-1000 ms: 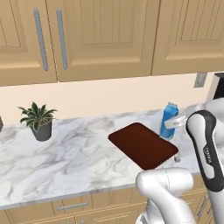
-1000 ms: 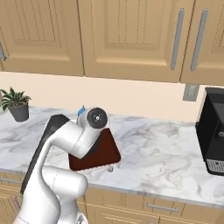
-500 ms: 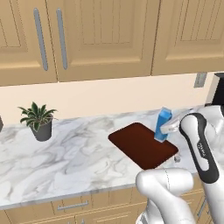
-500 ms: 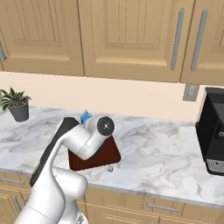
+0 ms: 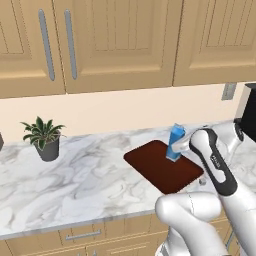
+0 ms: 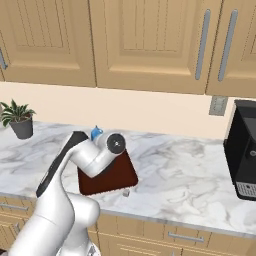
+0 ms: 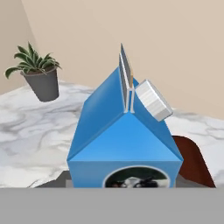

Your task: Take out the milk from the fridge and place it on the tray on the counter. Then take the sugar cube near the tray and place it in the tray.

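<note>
One gripper is closed on the milk and holds it upright over the tray's far right edge. Tray lies near the counter's front edge, a plant stands at the back left.

White arm w/ rounded links, dark joint bands, round grey cap.

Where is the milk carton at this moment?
In the left base view the milk is upright over the far right part of the tray on the counter, at the gripper's end of the arm.
</note>
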{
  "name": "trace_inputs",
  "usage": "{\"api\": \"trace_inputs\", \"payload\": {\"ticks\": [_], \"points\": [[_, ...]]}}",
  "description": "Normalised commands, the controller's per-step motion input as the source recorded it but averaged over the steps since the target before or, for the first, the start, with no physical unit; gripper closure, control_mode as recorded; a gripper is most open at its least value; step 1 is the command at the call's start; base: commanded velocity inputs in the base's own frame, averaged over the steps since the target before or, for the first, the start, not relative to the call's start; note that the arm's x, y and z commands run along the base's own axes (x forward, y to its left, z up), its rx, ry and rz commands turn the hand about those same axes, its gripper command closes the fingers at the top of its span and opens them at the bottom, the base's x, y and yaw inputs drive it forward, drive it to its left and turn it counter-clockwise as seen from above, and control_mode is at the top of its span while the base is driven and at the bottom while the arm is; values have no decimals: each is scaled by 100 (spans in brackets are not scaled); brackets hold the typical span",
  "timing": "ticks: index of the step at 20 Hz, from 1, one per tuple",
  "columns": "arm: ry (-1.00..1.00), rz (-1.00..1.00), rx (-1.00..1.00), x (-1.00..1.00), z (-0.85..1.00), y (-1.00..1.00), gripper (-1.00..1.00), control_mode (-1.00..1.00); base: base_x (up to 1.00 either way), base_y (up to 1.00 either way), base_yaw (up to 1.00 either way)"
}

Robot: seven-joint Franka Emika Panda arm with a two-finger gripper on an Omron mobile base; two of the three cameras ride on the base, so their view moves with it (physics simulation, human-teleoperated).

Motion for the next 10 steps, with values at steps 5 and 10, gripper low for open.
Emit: {"api": "trace_inputs", "payload": {"ticks": [5, 10], "points": [[0, 0, 0, 23, -3, 6, 100, -100, 0, 0, 0], [0, 0, 0, 20, -9, 7, 100, -100, 0, 0, 0]]}}
